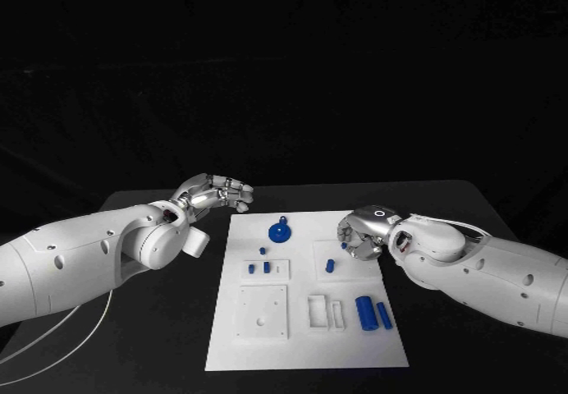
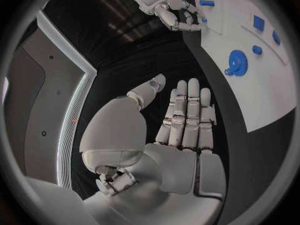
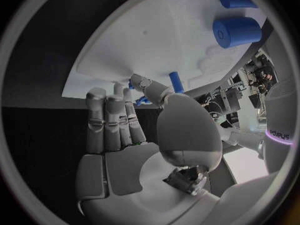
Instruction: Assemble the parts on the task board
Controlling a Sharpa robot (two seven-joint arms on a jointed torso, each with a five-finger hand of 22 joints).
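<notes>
Black table (image 1: 142, 205) carries the task board (image 1: 302, 345), where only some blue pegs stand in the white plates, so assembly looks barely started: right hand (image 1: 361, 232) hovers empty, fingers apart, at its three-o'clock edge beside a peg (image 1: 330, 265), needing a careful pinch, while left hand (image 1: 216, 194) waits open-fingered at eleven.

Head cam looks down from above on the whole task board (image 1: 305, 328) and both arms; left wrist cam sits close behind the left hand (image 2: 181, 130), board (image 2: 262, 85) off to its side. Right wrist cam sits close behind the right hand (image 3: 125, 135), facing the board (image 3: 162, 40); all three views share the board.
</notes>
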